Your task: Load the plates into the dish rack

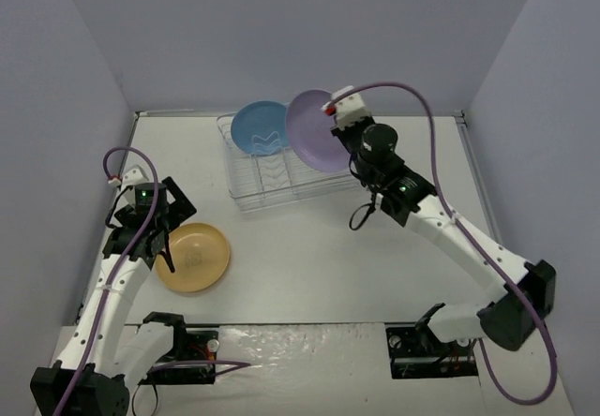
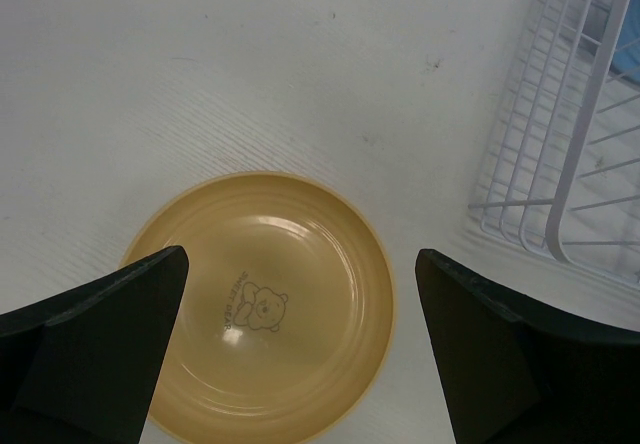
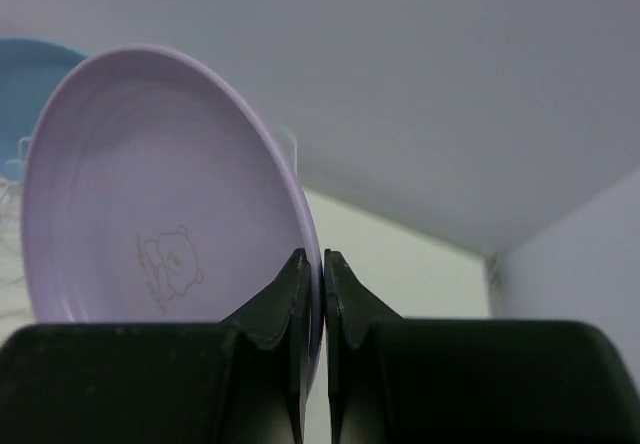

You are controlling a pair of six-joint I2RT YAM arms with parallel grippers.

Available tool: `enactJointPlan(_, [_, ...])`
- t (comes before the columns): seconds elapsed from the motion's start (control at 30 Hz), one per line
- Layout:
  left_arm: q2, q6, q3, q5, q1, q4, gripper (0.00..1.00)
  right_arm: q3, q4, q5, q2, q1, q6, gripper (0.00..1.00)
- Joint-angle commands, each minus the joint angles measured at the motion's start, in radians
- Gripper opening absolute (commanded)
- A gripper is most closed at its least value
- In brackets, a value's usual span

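Right tool [image 3: 312, 264]: clenched on purple plate [image 3: 150, 194] rim
Left tool [image 2: 300, 256]: released over yellow plate [image 1: 193, 257]
Plates: likely light, stiff, slick; pinch rim

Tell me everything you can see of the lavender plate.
The lavender plate is round, shallow and smooth, plastic by its look, with a small bear drawing printed inside. It stands nearly on edge, its rim pinched by the right gripper, over the far right corner of the dish rack, beside the blue plate. Whether its lower edge touches the wires cannot be told.
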Motion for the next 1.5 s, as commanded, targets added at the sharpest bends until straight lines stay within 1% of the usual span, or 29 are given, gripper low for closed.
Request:
enactJointPlan(0.0, [-0.005,0.013,0.052,-0.052,0.006,0.032,0.97,0.134,0.33,-0.452,0.211,-0.017,-0.891,0.0])
enactJointPlan(0.07, [-0.006,0.01,0.055,-0.081,0.006,0.02,0.97,0.179,0.356,-0.588,0.29,-0.039,-1.048,0.0])
enactJointPlan(0.1, [-0.005,0.008,0.058,-0.092,0.006,0.015,0.97,0.229,0.328,-0.628,0.331,-0.043,-1.09,0.0])
enactJointPlan(0.17, [-0.003,0.005,0.06,-0.103,0.007,0.012,0.97,0.377,0.188,-0.666,0.407,-0.042,-1.087,0.0])
enactJointPlan(0.2, [0.0,0.004,0.06,-0.104,0.007,0.012,0.97,0.43,0.153,-0.704,0.447,-0.043,-1.102,0.0])
enactJointPlan(0.23, [0.004,0.004,0.06,-0.106,0.006,0.011,0.97,0.461,0.157,-0.75,0.463,-0.045,-1.154,0.0])
enactJointPlan(0.27, [0.006,0.004,0.062,-0.108,0.007,0.01,0.97,0.468,0.176,-0.772,0.483,-0.044,-1.193,0.0])
enactJointPlan(0.33, [0.014,0.004,0.067,-0.11,0.007,0.003,0.97,0.51,0.236,-0.791,0.541,-0.04,-1.222,0.0])
enactJointPlan(0.37, [0.017,0.004,0.069,-0.111,0.007,0.003,0.97,0.548,0.187,-0.802,0.581,-0.04,-1.234,0.0])
enactJointPlan(0.4, [0.021,0.004,0.069,-0.111,0.007,0.003,0.97,0.59,0.184,-0.803,0.584,-0.04,-1.237,0.0])
enactJointPlan(0.47, [0.03,0.004,0.07,-0.114,0.007,0.001,0.97,0.663,0.124,-0.828,0.646,-0.043,-1.298,0.0])
enactJointPlan(0.5, [0.032,0.004,0.071,-0.115,0.007,0.0,0.97,0.675,0.116,-0.832,0.668,-0.041,-1.316,0.0])
enactJointPlan(0.8, [0.057,0.0,0.077,-0.127,0.006,-0.001,0.97,0.728,0.107,-0.873,0.765,-0.031,-1.342,0.0])
enactJointPlan(1.0, [0.066,-0.015,0.09,-0.142,0.007,-0.025,0.97,0.768,0.109,-0.863,0.845,-0.02,-1.374,0.0])
enactJointPlan(1.2, [0.071,-0.017,0.092,-0.157,0.007,-0.024,0.97,0.72,0.194,-0.837,0.887,-0.009,-1.381,0.0])
enactJointPlan(1.47, [0.075,-0.039,0.098,-0.163,0.007,-0.046,0.97,0.662,0.209,-0.855,0.908,0.004,-1.322,0.0])
